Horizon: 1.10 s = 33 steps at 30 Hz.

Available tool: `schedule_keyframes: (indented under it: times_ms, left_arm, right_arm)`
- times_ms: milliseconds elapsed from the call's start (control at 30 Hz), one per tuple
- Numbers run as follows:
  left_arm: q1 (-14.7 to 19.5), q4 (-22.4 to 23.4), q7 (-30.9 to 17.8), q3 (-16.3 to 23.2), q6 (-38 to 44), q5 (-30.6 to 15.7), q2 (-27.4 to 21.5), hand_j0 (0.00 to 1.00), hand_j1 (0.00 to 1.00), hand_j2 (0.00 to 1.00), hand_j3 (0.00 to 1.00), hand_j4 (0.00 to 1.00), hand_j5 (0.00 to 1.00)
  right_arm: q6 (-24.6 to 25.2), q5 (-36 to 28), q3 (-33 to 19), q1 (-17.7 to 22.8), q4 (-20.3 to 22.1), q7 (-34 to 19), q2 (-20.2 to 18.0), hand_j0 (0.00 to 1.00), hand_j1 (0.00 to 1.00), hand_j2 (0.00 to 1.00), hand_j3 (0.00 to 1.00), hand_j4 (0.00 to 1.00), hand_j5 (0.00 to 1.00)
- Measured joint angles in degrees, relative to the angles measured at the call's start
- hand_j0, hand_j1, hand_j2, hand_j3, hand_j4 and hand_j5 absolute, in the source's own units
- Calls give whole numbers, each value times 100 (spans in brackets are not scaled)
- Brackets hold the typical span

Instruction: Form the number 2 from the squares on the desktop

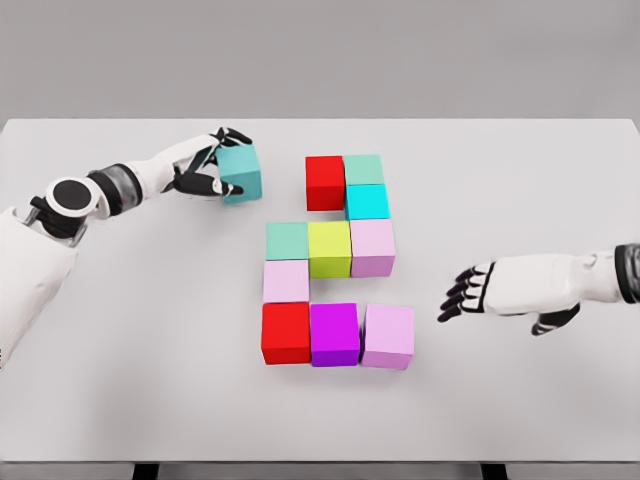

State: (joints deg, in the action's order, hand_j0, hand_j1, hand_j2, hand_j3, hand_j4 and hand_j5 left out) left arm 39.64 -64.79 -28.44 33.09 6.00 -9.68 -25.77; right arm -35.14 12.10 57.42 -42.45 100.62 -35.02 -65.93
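Pale grey tabletop [120, 400] carries smooth matte cubes forming most of a 2. From the left, the left hand [205, 165] reaches across, its dark fingers [200, 183] grasping a teal cube [241, 172] left of the red cube [325, 182] heading the top row. Off to the right, over bare surface, the right hand [490, 290] hovers palm-down, fingers spread, holding nothing.

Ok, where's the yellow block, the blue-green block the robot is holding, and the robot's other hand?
yellow block [329, 249]: head view, middle of its top face.
teal block [241, 173]: head view, its front face, beside the left hand's fingers.
right hand [472, 291]: head view, on the back of the open hand.
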Motion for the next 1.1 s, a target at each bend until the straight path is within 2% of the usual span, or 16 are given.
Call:
schedule_keyframes:
  times_ms: [200,433,833,1100]
  left_arm:
    - [141,410,-115,8,-10,208,252,38,38,38,38,38,38]
    - [255,467,-228,40,-27,272,299,37,37,37,37,37,37]
    - [387,608,-275,61,-290,901,514,36,36,36,36,36,36]
    - [387,765,-282,63,-598,1113,663,36,36,36,36,36,36]
  right_arm:
    - [0,117,179,0,0,0,33,100,100,100,100,100,100]
    - [1,159,226,-18,0,0,218,100,100,100,100,100,100]
    - [1,164,227,-53,0,0,403,100,100,100,100,100,100]
    - [1,165,210,-106,0,0,413,100,100,100,100,100,100]
